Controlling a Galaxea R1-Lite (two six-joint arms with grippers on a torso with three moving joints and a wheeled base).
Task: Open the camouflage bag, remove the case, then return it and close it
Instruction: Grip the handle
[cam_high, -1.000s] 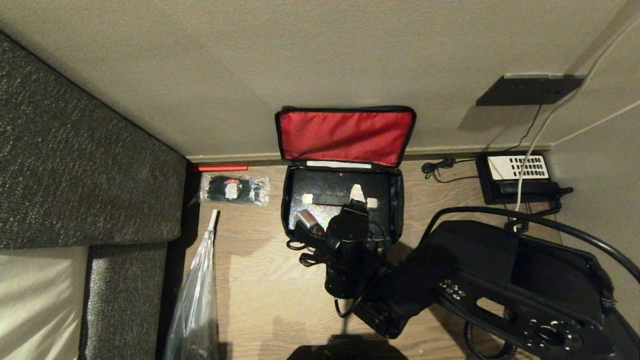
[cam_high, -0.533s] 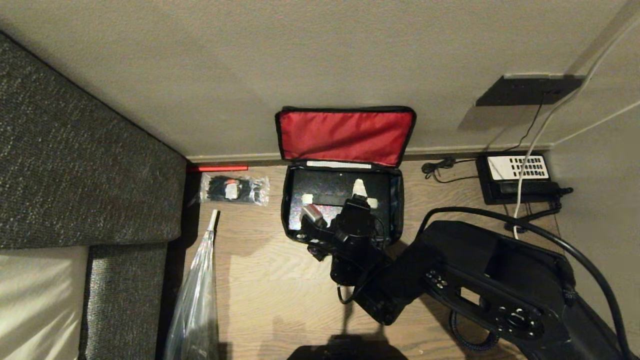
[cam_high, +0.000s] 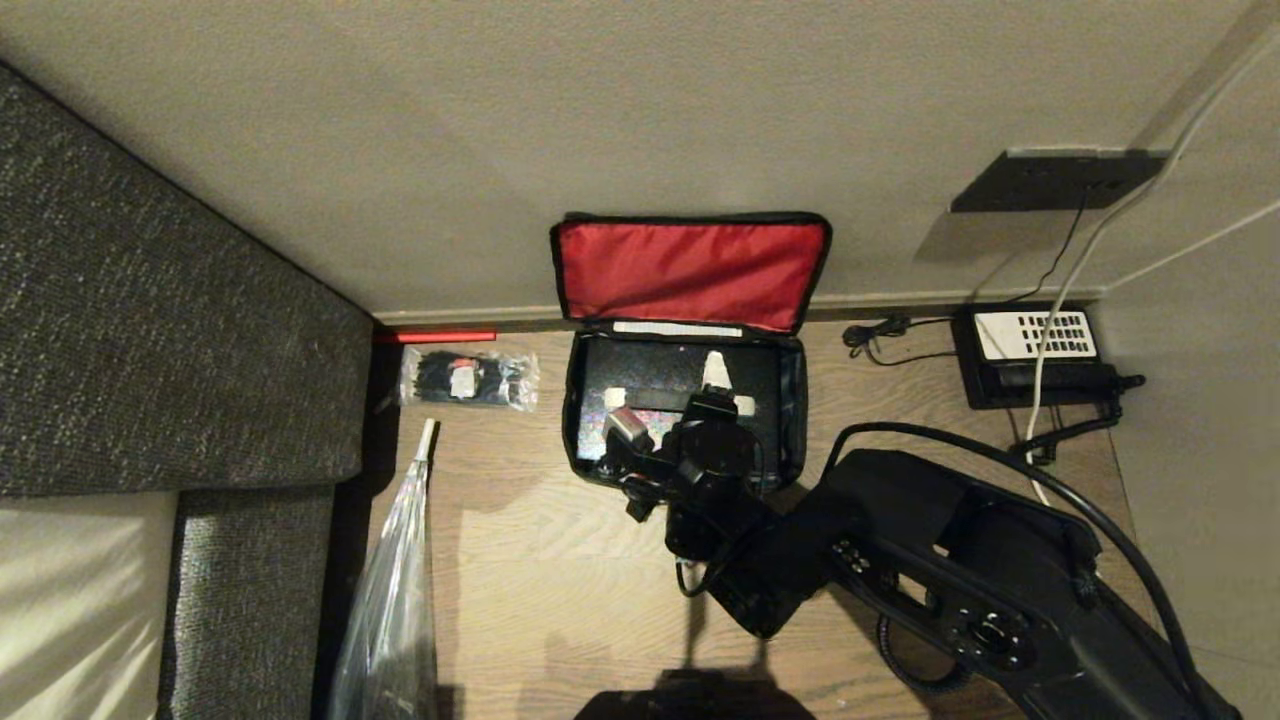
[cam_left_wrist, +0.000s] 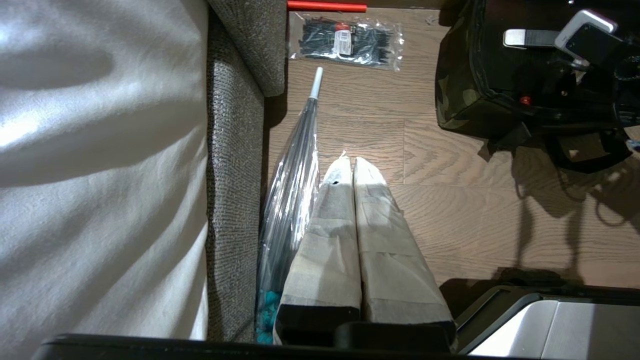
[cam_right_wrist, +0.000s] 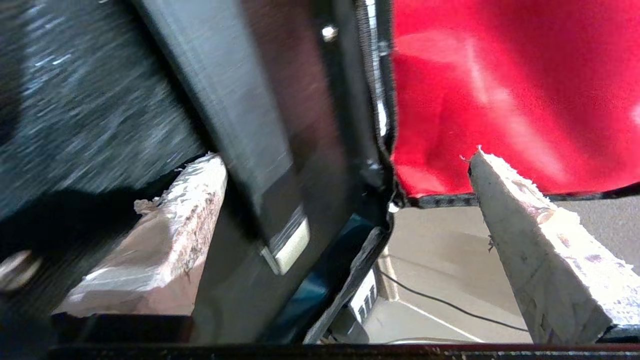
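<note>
Against the wall, on the wood-grain floor (cam_high: 520, 560), the camouflage bag (cam_high: 790, 400) sits with its long axis running along the skirting board. Its lid is thrown back and leans upright on the wall, the red fabric lining facing the room. From the left wrist view the soft side panel shows its green-brown-black pattern, with black edges.

Inside lies the case (cam_high: 650, 380), a black rigid rectangle, flat, its long side parallel to the bag's. A shiny glittering sticker covers part of its face, and a dark strap handle with pale ends runs across the middle.

Over the near part of the bag hangs the right gripper (cam_high: 722, 388), reaching in from the robot's right side. Its jaws stand wide apart, both fingers wrapped in frayed off-white tape. In the right wrist view one finger (cam_right_wrist: 165, 240) lies over the case's dark face, while the other (cam_right_wrist: 530, 240) sits out toward the red lining; the case's long edge and the bag's zip rim run between them. Neither finger is clearly pressing on anything.

Off to the left, the left gripper (cam_left_wrist: 350, 172) hangs above bare floor, its taped fingers pressed together, beside a folded clear umbrella (cam_left_wrist: 295, 185) that lies along a grey woven sofa (cam_high: 150, 330). A clear packet of black ties (cam_high: 467, 379) rests left of the bag, a black telephone (cam_high: 1035, 355) well to its right.
</note>
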